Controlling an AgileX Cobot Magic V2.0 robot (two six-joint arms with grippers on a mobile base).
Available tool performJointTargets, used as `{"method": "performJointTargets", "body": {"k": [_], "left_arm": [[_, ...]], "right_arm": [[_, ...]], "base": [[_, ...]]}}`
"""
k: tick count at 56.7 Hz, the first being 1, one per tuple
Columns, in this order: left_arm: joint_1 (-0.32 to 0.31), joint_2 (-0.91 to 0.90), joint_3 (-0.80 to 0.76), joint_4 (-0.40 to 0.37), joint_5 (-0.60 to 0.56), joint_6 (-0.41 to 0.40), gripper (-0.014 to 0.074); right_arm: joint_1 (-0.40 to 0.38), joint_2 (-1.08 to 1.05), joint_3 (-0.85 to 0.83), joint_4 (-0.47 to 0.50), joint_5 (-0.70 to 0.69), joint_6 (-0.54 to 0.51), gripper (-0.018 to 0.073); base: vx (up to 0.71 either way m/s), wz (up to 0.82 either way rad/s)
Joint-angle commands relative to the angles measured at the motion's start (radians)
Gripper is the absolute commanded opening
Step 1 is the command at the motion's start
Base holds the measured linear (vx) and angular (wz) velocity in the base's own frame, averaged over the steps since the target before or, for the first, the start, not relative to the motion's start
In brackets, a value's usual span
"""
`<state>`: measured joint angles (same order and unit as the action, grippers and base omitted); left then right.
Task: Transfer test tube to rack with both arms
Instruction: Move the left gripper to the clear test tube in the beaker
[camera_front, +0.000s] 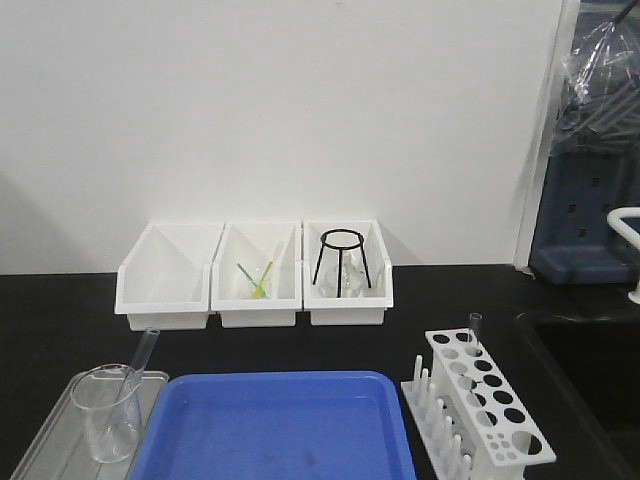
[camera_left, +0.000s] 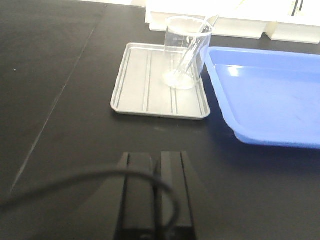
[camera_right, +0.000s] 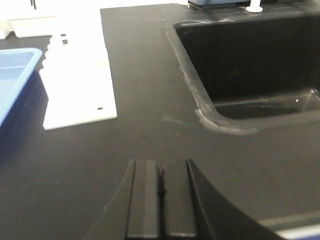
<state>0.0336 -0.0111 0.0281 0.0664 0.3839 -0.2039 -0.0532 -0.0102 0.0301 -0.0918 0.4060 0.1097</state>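
One tube (camera_front: 474, 322) stands in the rack (camera_front: 535, 450) at 4 o'clock. A second tube (camera_front: 147, 345) leans in the beaker (camera_front: 100, 420) at 8 o'clock, not yet moved. The left fingers (camera_left: 140, 192) and right fingers (camera_right: 145, 197) are pressed together, empty.

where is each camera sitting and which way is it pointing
Front view: high up, facing the wall across bins, beaker, blue tray and rack; no robot parts.
Left wrist: behind the shut left gripper, facing the beaker on its metal tray.
Right wrist: behind the shut right gripper, facing rack and sink.
All three share the blue tray.
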Motion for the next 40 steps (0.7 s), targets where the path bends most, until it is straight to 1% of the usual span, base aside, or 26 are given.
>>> {"method": "performJointTargets", "body": {"k": [1,31,36,40], "left_arm": [[-0.001,-0.015,-0.029,-0.004,-0.082,-0.002,0.0014],[-0.001,-0.015,-0.029,-0.004,-0.082,-0.002,0.0014],[-0.001,-0.015,-0.029,0.021,-0.082,0.001,0.0014],[-0.001,-0.015,-0.030,0.023,-0.082,0.001,0.0014]], "right_arm": [[-0.004,-0.008,-0.016,-0.012,-0.076,0.000,-0.0011],[-0.004,-0.008,-0.016,-0.015,-0.076,0.000,-0.0011],[-0.004,-0.008,-0.016,-0.015,-0.076,0.000,-0.0011],[-0.004,-0.008,-0.016,-0.017,-0.076,0.000,-0.0011]], "base": [[0.14,0.00],[0.05,0.00],[0.00,0.00],[0.00,0.00]]}}
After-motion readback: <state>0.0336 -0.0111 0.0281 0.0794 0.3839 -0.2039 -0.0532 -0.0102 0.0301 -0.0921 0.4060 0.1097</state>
